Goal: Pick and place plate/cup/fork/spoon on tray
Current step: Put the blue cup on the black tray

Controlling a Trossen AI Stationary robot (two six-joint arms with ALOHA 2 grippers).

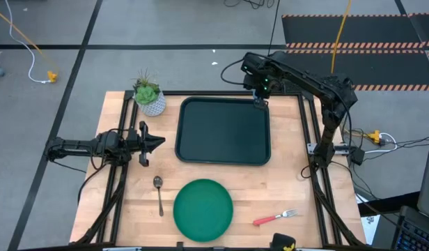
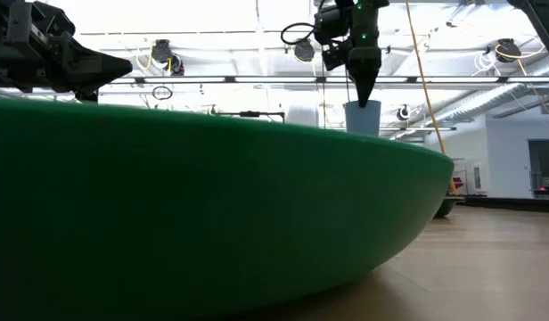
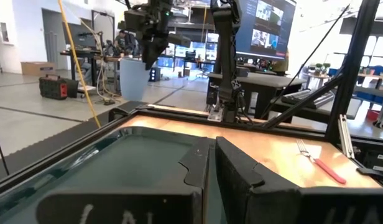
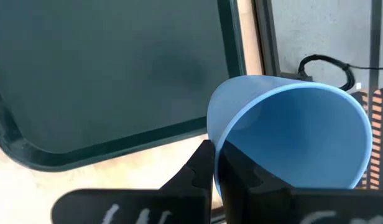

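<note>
Filling the low view, the plate (image 2: 203,205) lies at the bench's near edge, with the spoon (image 1: 159,193) just left of it and the fork (image 1: 275,217) to its right. Over the tray's (image 1: 223,130) far right corner, the right gripper (image 4: 214,163) pinches the cup's (image 4: 291,134) rim, holding it aloft. At the bench's left edge, the left gripper (image 1: 157,142) waits with fingers closed and empty.

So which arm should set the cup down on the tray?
Right. Its claw is shut on the cup, above the tray's far right corner. The left claw is shut, beside the tray, holding nothing.

Dark jointed arms, black cables, green indicator light
</note>
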